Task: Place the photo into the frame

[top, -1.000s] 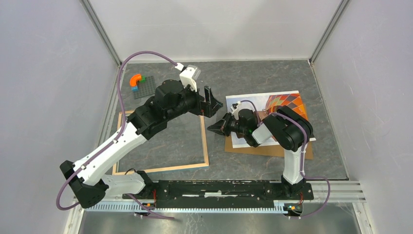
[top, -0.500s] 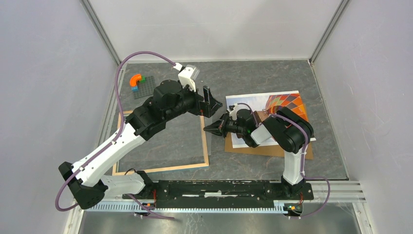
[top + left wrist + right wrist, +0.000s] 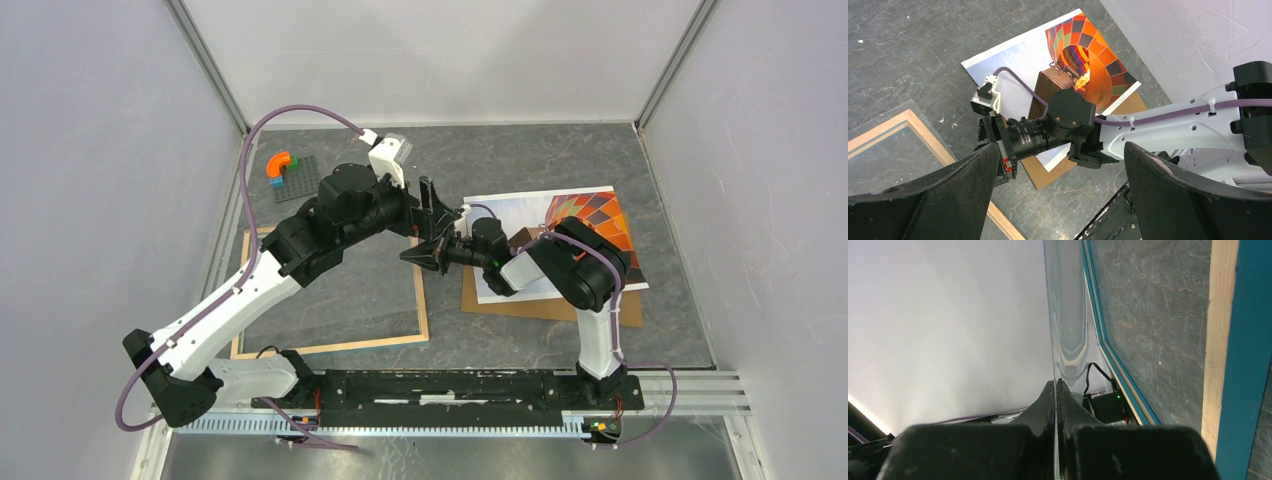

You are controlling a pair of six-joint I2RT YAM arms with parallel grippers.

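The right gripper (image 3: 414,255) has been carried leftwards to the right rail of the thin light-wood rectangular picture frame (image 3: 330,346), which lies flat on the table. Its jaws are pressed together on the clear pane (image 3: 1067,315). The left gripper (image 3: 443,212) is held beside it, jaws wide apart. The paper hot-air-balloon photo (image 3: 600,215) lies on a brown backing board (image 3: 540,306), right of the frame.
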